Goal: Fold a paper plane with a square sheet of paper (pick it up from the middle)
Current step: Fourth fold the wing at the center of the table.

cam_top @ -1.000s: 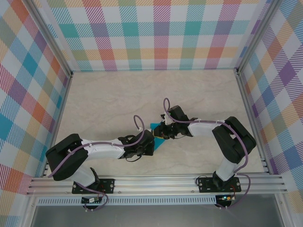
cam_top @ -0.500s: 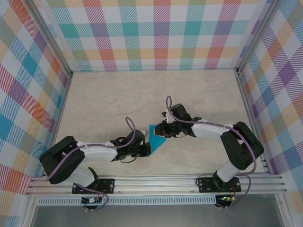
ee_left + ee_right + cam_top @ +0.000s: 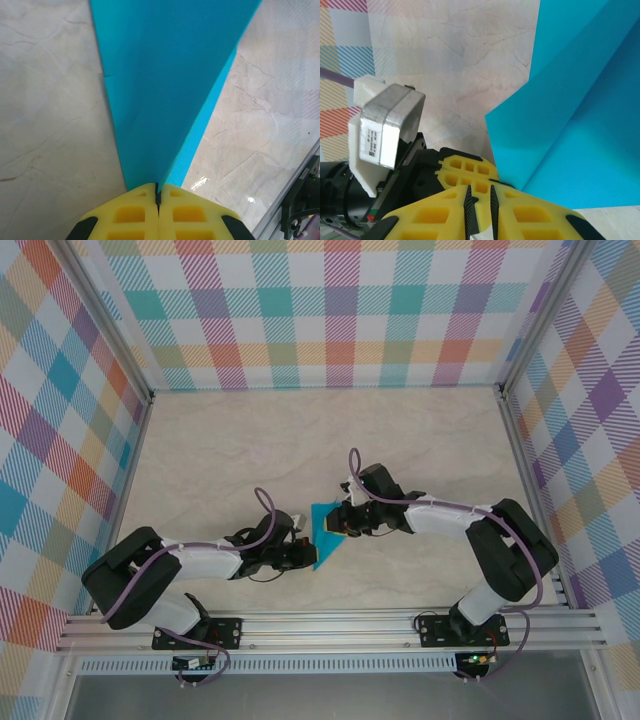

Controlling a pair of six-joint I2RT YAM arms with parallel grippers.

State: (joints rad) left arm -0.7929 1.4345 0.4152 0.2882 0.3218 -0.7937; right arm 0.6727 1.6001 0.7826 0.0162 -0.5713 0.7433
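The left gripper (image 3: 158, 189) has barely moved, jaws pressed together on the sharp tip of the folded teal paper (image 3: 326, 530), mid-tabletop (image 3: 220, 450) between both arms. The right gripper (image 3: 480, 194) sits at the opposite edge; whether its jaws pinch paper, I cannot tell. This pinch probably tightens the plane's centre crease

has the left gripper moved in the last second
Barely. In the top view the left gripper is in almost the same place, shut on the folded teal paper.
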